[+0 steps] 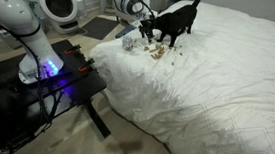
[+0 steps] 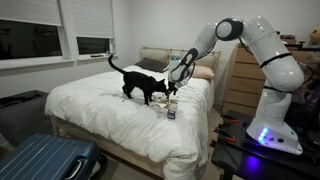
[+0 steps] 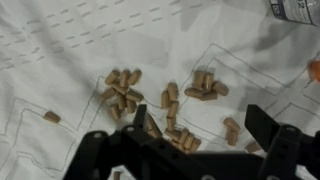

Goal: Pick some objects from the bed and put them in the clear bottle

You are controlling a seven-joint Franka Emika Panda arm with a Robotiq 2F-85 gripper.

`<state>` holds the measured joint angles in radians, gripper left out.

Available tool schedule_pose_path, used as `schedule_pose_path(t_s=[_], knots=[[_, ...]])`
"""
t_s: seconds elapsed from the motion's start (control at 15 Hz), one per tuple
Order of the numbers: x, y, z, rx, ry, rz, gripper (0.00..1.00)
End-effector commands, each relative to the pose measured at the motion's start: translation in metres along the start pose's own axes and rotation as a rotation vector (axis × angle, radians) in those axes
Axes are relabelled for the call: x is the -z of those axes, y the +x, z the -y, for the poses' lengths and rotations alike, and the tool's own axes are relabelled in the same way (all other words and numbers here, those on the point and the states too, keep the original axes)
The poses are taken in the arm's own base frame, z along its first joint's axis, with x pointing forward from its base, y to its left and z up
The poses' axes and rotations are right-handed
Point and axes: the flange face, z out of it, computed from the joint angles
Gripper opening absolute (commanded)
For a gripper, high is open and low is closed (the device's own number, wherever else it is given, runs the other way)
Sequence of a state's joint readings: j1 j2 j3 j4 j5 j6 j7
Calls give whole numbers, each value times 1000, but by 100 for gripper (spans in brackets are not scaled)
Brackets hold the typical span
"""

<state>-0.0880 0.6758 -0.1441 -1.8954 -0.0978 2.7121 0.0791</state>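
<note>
Tool (image 3: 205, 128) wide apart, empty, over bits (image 3: 170, 98) on bed (image 1: 218, 80). Cat (image 1: 173, 22) just beside: may bump tool, scatter bits.

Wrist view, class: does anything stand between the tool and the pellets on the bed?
Nothing in the wrist view: the open tool hangs over the uncovered pellets. In both exterior views, though, a black cat stands on the bed right beside them, head close to the tool.
</note>
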Motion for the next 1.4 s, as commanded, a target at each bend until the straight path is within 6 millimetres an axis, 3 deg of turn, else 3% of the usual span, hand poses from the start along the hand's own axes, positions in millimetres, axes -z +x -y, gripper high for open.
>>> schedule_pose_path(t_s=[0.0, 0.6, 1.33], knots=[[-12, 13, 2, 22, 12, -15, 100], [-60, 28, 11, 49, 29, 18, 100], [-95, 34, 24, 62, 46, 80, 100]])
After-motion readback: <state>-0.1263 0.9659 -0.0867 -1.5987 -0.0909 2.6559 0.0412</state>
